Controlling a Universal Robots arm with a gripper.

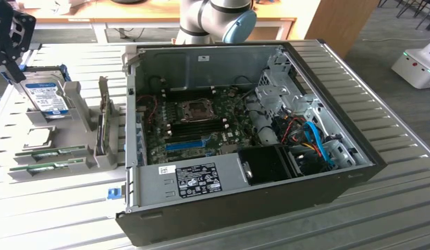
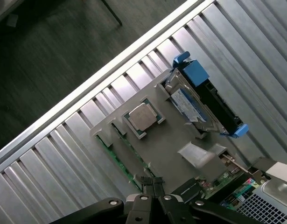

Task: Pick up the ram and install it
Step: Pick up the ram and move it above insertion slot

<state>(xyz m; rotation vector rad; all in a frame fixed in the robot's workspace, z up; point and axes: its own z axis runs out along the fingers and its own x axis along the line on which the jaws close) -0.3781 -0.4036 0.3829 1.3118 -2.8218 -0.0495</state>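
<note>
Two ram sticks (image 1: 53, 152) (image 1: 48, 166), thin green boards, sit on edge in slots at the near end of a grey holder (image 1: 75, 112) on the exterior view's left. In the wrist view they appear as narrow green strips (image 2: 114, 158) (image 2: 135, 157) just beyond my fingertips. My gripper (image 1: 13, 67) hangs above the far end of the holder, near the hard drive, well above the sticks. Its fingers (image 2: 152, 183) are pressed together with nothing between them.
The holder also carries a silver hard drive with a blue label (image 1: 46, 96) in a blue caddy (image 2: 204, 93), a processor chip (image 2: 142, 116) and an upright card (image 1: 103, 122). The open computer case (image 1: 340, 177) with its motherboard (image 1: 200, 125) stands to the exterior view's right on a slatted table (image 1: 395, 130).
</note>
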